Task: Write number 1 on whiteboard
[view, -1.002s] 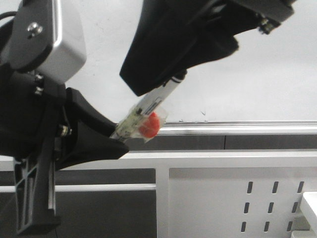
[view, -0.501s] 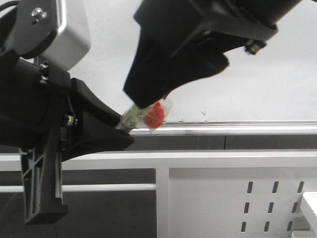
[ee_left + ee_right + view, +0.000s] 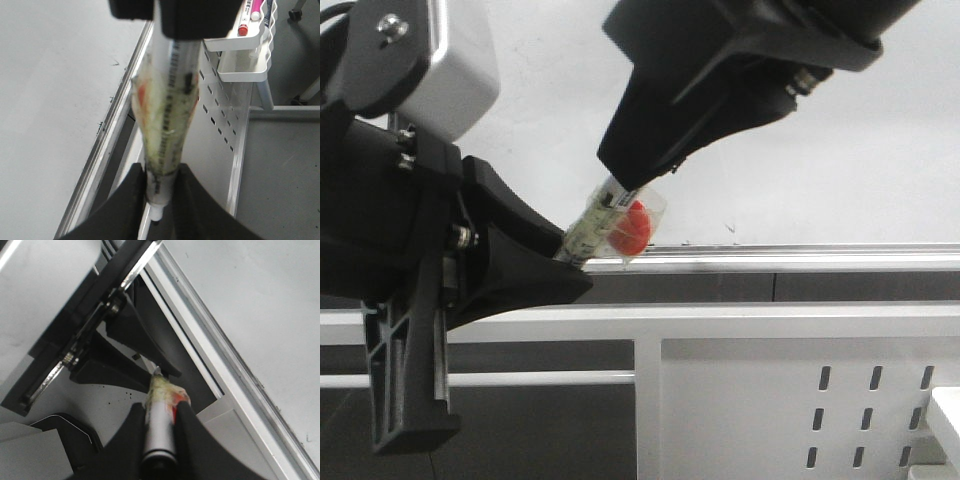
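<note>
A marker pen [image 3: 598, 222], wrapped in clear tape with a red blob [image 3: 632, 230] on it, hangs slanted in front of the whiteboard [image 3: 870, 130]. My left gripper [image 3: 572, 266] is shut on its lower end, and in the left wrist view the pen [image 3: 167, 125] runs up from my left gripper [image 3: 161, 192], its white end poking out below the fingers. My right gripper [image 3: 642, 172] is shut on the upper end, and in the right wrist view the pen's barrel [image 3: 160, 425] sits squeezed in my right gripper [image 3: 160, 407]. No number 1 shows on the board.
A silver tray rail [image 3: 820, 257] runs along the board's lower edge. Below it is a white perforated panel [image 3: 770, 400]. A white plastic tray [image 3: 250, 45] holding coloured markers hangs on that panel beside the board.
My right gripper came down over the pen's upper end, then shifted a little up and right. The pen now stands steeper. My left gripper rose slightly.
</note>
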{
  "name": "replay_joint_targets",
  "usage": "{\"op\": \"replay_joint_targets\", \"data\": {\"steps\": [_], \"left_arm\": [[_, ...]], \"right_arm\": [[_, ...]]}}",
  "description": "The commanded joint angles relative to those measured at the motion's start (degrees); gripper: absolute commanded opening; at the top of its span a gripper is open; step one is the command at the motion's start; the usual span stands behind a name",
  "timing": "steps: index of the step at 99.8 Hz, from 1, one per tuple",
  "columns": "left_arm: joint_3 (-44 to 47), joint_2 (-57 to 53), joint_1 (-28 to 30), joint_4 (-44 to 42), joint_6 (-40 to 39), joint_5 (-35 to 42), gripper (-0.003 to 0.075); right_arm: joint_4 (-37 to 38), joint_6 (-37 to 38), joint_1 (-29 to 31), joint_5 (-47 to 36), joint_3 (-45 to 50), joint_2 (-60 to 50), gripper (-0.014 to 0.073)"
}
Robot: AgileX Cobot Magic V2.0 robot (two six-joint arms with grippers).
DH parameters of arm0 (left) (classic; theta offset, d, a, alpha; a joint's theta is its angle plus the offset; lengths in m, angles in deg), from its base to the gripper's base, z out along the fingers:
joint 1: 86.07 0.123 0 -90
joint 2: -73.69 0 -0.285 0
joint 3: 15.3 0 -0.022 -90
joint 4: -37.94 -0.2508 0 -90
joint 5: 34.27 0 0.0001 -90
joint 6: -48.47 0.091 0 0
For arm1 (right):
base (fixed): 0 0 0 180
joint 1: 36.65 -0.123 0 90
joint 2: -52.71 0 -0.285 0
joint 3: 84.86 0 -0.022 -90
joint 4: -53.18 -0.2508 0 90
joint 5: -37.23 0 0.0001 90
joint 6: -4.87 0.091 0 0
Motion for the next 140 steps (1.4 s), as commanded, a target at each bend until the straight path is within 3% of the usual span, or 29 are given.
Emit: {"op": "replay_joint_targets", "data": {"steps": [1,9,15,53,69,85,100,110,140], "left_arm": [[-2.05,-1.57,-0.31,2.04,-0.18,10.56,0.0245],[-2.05,-1.8,-0.31,2.04,-0.18,12.59,0.036],[-2.05,-2.22,-0.31,2.82,-0.18,14.28,0.0395],[4.59,-14.97,-0.31,18.91,-0.18,18.08,0.0384],[11.48,-23.58,-0.31,27.64,-0.18,23.47,0.0379],[18.1,-29.59,-0.31,33.51,-0.28,32.13,0.0281],[21.33,-31.08,-0.31,36.18,-2.38,32.94,-0.002],[21.7,-30.85,-0.31,36.31,-6.42,33.06,-0.002],[21.7,-30.72,-0.31,39.68,-6.54,35.11,-0.002]], "right_arm": [[-2.3,-0.44,-0.2,-2.49,-1.78,-1.17,-0.0069],[-2.64,-0.44,-0.2,-2.21,-1.78,-1.17,-0.0069],[-3.25,-0.44,-0.2,-2.21,-1.78,-1.17,-0.0069],[-2.73,-0.35,0.37,-4.55,-1.78,-5.02,-0.0069],[-2.61,-0.35,4.52,-3.56,-1.32,-9.05,-0.0069],[-2.61,0.0,9.02,-3.85,1.44,-14.48,-0.0069],[-2.61,0.0,9.5,-9.09,5.52,-20.83,-0.0069],[-3.34,0.0,9.5,-12.35,8.72,-24.22,-0.0069],[-4.49,0.11,9.5,-21.69,13.55,-26.02,-0.0069]]}}
